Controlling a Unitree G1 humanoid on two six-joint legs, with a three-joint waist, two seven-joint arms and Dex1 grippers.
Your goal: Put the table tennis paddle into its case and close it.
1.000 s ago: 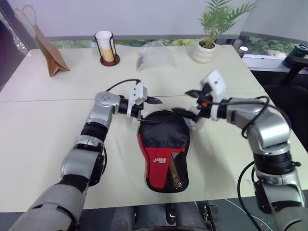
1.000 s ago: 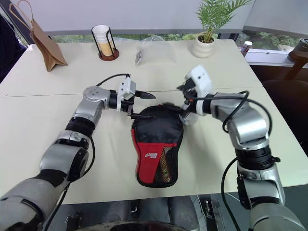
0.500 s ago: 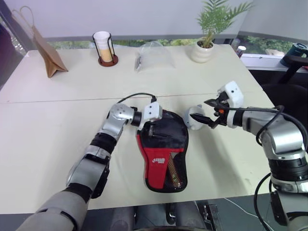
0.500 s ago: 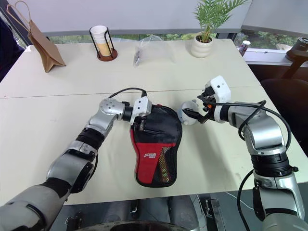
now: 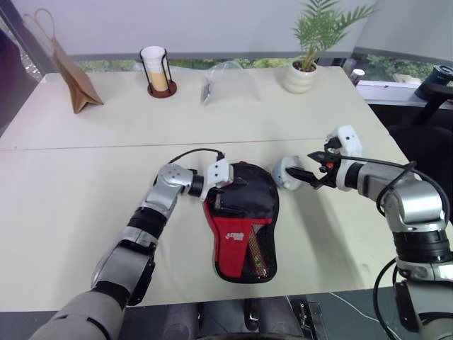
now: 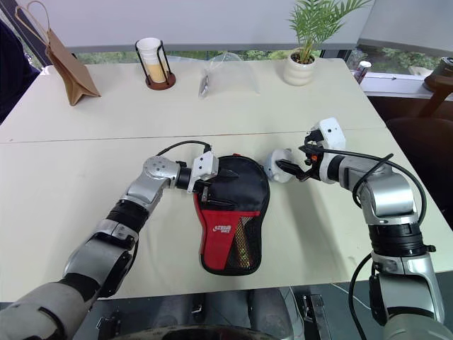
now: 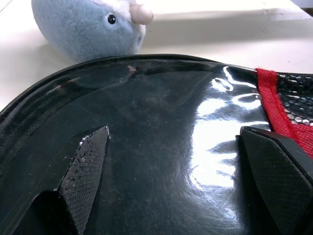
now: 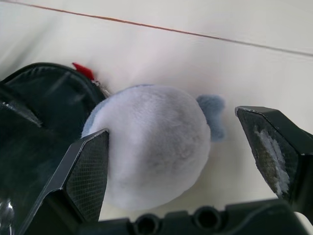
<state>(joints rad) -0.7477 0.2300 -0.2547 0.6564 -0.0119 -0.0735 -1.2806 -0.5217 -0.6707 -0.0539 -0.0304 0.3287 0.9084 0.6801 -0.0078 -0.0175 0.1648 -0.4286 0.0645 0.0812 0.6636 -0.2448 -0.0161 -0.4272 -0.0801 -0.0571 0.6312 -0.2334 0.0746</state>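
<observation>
Right wrist view: plush toy (image 8: 151,147) seemingly between open fingers (image 8: 85,171).

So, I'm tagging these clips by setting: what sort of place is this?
Probably an office or lounge area by a window. A pale table carries a potted plant, a cup in a wire holder and a brown paper bag, with greenery outside behind them.

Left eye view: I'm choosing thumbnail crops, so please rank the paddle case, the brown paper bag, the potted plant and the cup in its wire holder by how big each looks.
1. Paddle case.
2. Potted plant.
3. Brown paper bag; close to the plant, so that order is unsure.
4. Cup in its wire holder.
The last three stand farther back, so they look smaller.
</observation>
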